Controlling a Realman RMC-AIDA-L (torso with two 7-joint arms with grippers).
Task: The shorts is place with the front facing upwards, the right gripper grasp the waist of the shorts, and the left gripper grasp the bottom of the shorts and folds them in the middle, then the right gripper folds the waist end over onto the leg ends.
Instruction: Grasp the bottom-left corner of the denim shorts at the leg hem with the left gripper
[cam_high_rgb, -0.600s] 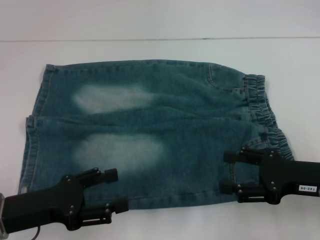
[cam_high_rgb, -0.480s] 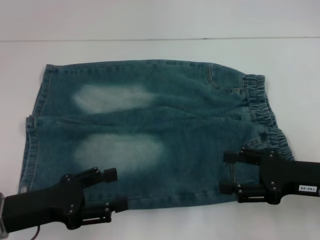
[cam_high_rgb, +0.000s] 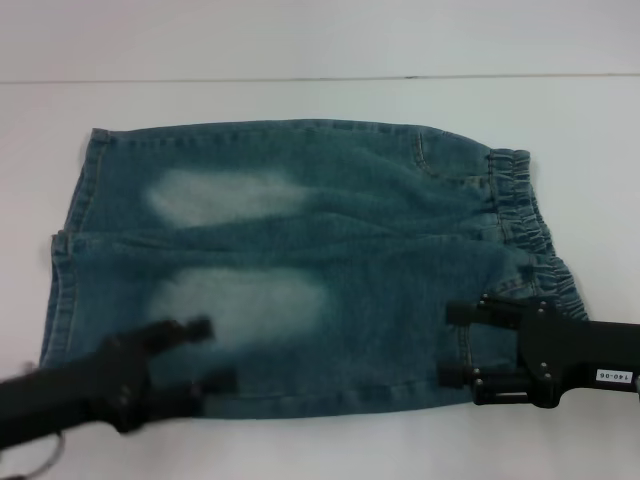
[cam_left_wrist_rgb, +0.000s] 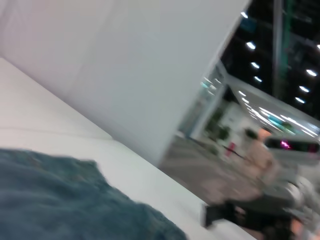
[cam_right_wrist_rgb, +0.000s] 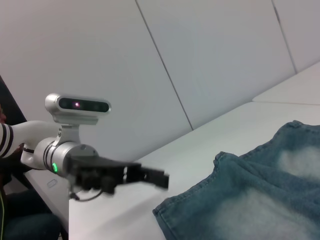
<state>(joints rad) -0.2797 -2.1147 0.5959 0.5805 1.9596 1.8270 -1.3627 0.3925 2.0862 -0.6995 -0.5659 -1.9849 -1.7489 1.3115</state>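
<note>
Flat on the table, the shorts run lengthwise across me, waist to my right, leg hems to my left. My right gripper hangs spread apart over the shorts' near waist corner; my left gripper, also apart, sits over their near edge toward the hems.

Shorts flat, front up, waist rightward.
</note>
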